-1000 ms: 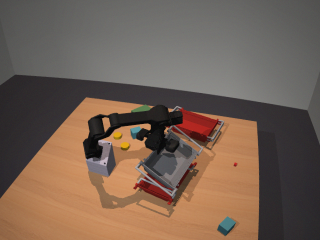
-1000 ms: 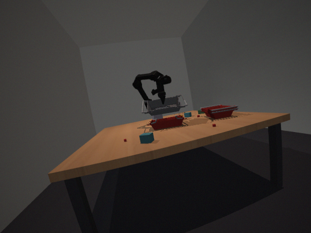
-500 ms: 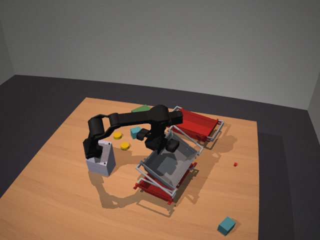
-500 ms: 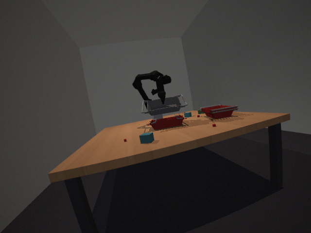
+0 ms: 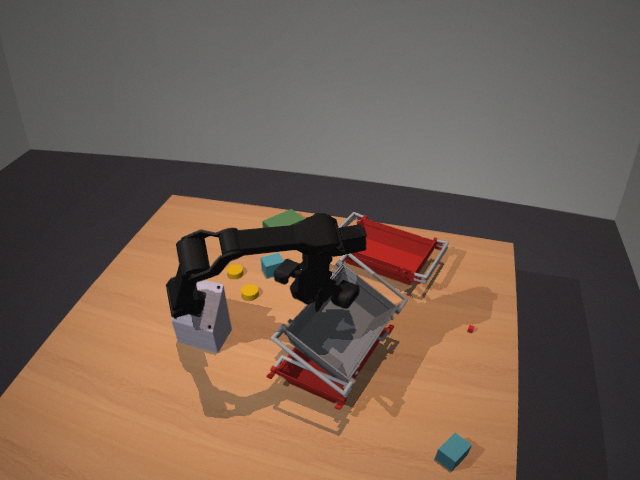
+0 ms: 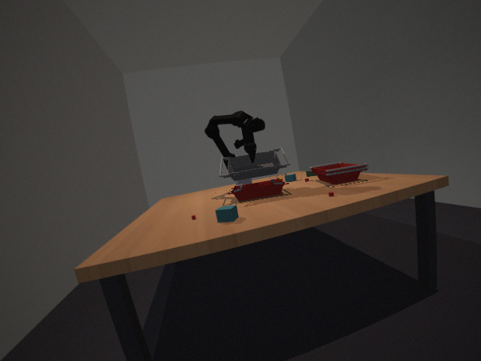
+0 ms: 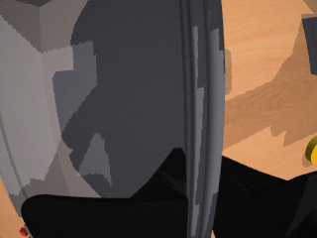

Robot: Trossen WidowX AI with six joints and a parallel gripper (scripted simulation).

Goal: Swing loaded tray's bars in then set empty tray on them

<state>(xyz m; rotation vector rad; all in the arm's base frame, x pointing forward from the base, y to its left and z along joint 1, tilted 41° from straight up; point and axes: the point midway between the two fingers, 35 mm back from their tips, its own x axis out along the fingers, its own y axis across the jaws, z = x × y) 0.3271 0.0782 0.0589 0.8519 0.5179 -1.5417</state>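
Note:
The grey empty tray [image 5: 369,315] [image 6: 252,171] [image 7: 139,74] hangs in the air above the loaded red tray, tilted, with its own wire bars out past its ends. My gripper [image 5: 318,304] [image 6: 252,161] [image 7: 187,156] is shut on one long side wall of the grey tray, at its rim. The loaded red tray [image 5: 302,376] [image 6: 258,191] stands on the table below with a gap between them. In the exterior view its two bars, left [image 6: 237,187] and right [image 6: 276,181], appear to lie in over its ends. Its load is hidden.
Another red tray [image 5: 398,250] [image 6: 338,176] with grey bars stands behind. Teal blocks [image 5: 453,451] [image 6: 226,213], yellow discs [image 5: 234,271] [image 7: 313,151], a green block [image 5: 281,220] and small red cubes [image 5: 470,328] [image 6: 193,216] [image 7: 23,231] lie around. The arm base stands on a pale block [image 5: 204,330].

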